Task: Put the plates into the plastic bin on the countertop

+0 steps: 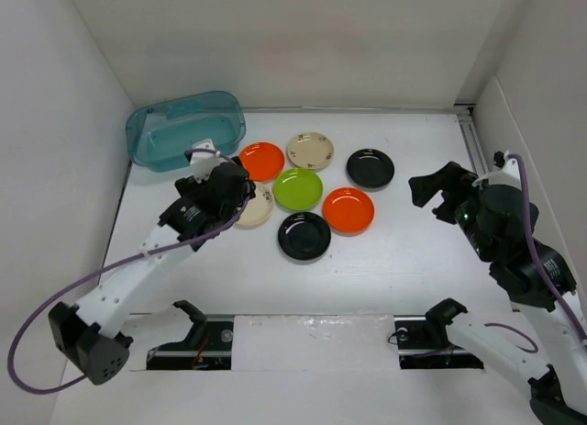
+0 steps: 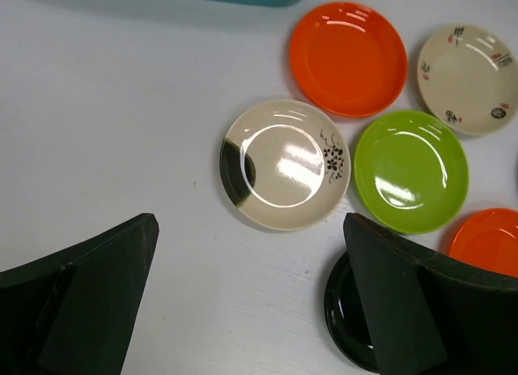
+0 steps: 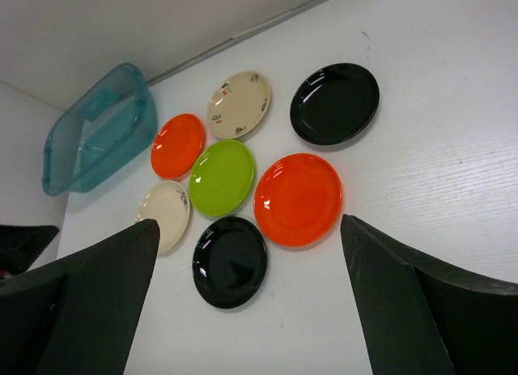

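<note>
- The cream plate [image 2: 285, 164] with the small dark flower mark is lying flat on the counter [image 1: 385, 278], at 8 o'clock of the green plate [image 1: 298, 189] and just beside it.
- The other plates [image 3: 298, 198] are ringing that green one in the top view: an orange plate [image 1: 261, 161] at 11 o'clock, a patterned cream plate [image 1: 310, 150] at 1, a black plate [image 1: 371, 168] at 2, a second orange plate [image 1: 348, 210] at 4 and a second black plate [image 1: 304, 235] at 6.
- No plate is showing inside the bin [image 1: 183, 128], which is sitting at 10 o'clock of the cluster, near the first orange plate.
- Your left gripper [image 2: 248, 221] is hovering over the flower-marked cream plate, fingers spread wide and holding nothing.
- I am judging that you are lining up the first pick.
- The rim is looking low and glossy, so be bringing one finger down outside the free 9 o'clock edge; the 3 o'clock edge is crowding the green plate.
- Be pinching the rim rather than spanning the whole dish, and be lifting level before swinging toward 10 o'clock.
- Your right gripper [image 3: 248, 221] is hanging at 3 o'clock, well apart from the plates, fingers wide and carrying nothing.
</note>
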Controlling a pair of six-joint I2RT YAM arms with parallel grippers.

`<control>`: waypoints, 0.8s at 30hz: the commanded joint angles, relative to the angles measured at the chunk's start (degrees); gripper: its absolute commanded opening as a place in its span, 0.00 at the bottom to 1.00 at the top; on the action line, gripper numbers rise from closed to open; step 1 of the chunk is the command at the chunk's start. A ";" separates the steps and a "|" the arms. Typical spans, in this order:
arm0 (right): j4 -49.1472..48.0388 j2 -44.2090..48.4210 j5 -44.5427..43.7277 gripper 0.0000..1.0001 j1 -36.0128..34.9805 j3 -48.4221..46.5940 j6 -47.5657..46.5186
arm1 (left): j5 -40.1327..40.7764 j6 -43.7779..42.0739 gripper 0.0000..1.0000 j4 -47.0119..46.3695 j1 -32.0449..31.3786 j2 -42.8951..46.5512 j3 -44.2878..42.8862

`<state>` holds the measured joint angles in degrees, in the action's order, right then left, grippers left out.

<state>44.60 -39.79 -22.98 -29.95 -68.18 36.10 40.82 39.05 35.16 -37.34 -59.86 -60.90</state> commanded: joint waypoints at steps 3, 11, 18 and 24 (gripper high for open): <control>0.66 -1.17 -0.04 0.99 0.42 -1.51 0.38 | -10.14 1.29 1.00 -1.49 4.82 -5.71 -3.78; -2.58 0.77 4.69 0.99 0.95 2.61 -0.24 | -10.13 10.08 1.00 -5.61 4.82 -5.54 2.34; -7.05 0.15 20.86 0.99 0.95 4.54 -0.24 | -25.84 14.39 1.00 -23.53 13.32 -1.14 18.50; -8.65 0.68 25.53 0.99 0.95 6.48 -0.24 | -40.97 13.69 1.00 -35.50 26.69 -3.07 26.62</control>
<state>40.40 -39.77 -2.09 -29.28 -62.06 36.23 9.78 51.86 9.58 -14.20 -62.46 -35.70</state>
